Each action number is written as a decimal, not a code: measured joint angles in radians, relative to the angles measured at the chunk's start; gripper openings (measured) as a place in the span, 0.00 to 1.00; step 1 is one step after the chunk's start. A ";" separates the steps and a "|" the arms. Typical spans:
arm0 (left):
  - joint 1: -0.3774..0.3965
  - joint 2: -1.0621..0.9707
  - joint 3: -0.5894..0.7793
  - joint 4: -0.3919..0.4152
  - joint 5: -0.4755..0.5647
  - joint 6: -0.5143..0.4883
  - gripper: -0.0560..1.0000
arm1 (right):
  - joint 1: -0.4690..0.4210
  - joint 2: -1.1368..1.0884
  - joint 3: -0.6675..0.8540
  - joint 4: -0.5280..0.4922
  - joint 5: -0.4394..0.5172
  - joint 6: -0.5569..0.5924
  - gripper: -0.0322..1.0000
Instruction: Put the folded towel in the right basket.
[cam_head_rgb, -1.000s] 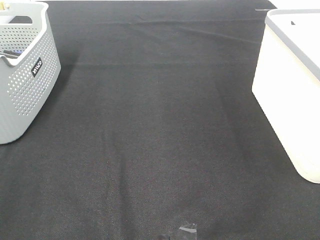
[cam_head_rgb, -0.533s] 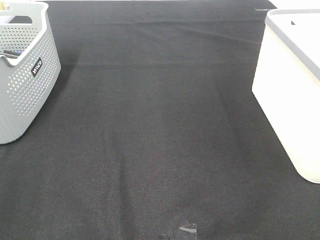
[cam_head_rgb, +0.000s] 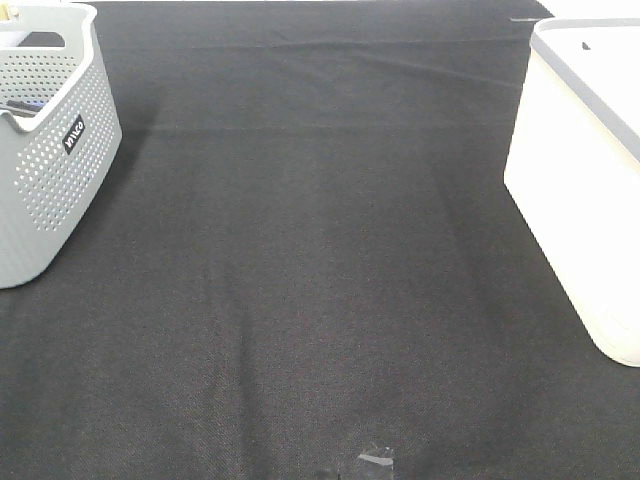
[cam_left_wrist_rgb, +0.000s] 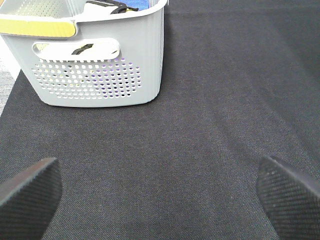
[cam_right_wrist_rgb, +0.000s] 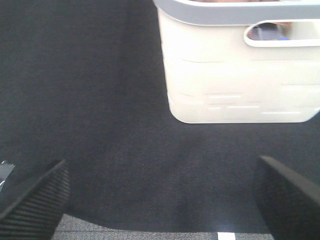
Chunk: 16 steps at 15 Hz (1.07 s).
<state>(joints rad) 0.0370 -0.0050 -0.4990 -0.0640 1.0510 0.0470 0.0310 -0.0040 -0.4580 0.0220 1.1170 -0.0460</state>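
Observation:
The folded towel does not show on the black cloth in any view. The right basket (cam_head_rgb: 585, 190) is a white bin with a grey rim at the right edge of the table; it also shows in the right wrist view (cam_right_wrist_rgb: 235, 75). My left gripper (cam_left_wrist_rgb: 160, 200) is open and empty over bare cloth, facing the grey basket. My right gripper (cam_right_wrist_rgb: 160, 200) is open and empty over bare cloth, a short way in front of the white bin. Neither gripper shows in the high view.
A grey perforated basket (cam_head_rgb: 50, 150) with a black label stands at the far left; the left wrist view (cam_left_wrist_rgb: 100, 75) shows yellow, white and blue items inside it. A small piece of tape (cam_head_rgb: 375, 459) lies near the front edge. Black cloth (cam_head_rgb: 320, 250) covers the table.
A dark tip seen at the bottom edge of the high view next to the tape is still there. The baskets have not moved.

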 joint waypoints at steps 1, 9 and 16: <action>0.000 0.000 0.000 0.000 0.000 0.000 0.99 | -0.008 0.000 0.000 0.000 0.000 0.001 0.95; 0.000 0.000 0.000 0.000 0.000 0.000 0.99 | -0.009 0.000 0.000 0.001 0.000 0.002 0.95; 0.000 0.000 0.000 0.000 0.000 0.000 0.99 | -0.009 0.000 0.000 0.001 0.000 0.002 0.95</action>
<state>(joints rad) 0.0370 -0.0050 -0.4990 -0.0640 1.0510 0.0470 0.0220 -0.0040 -0.4580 0.0230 1.1170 -0.0440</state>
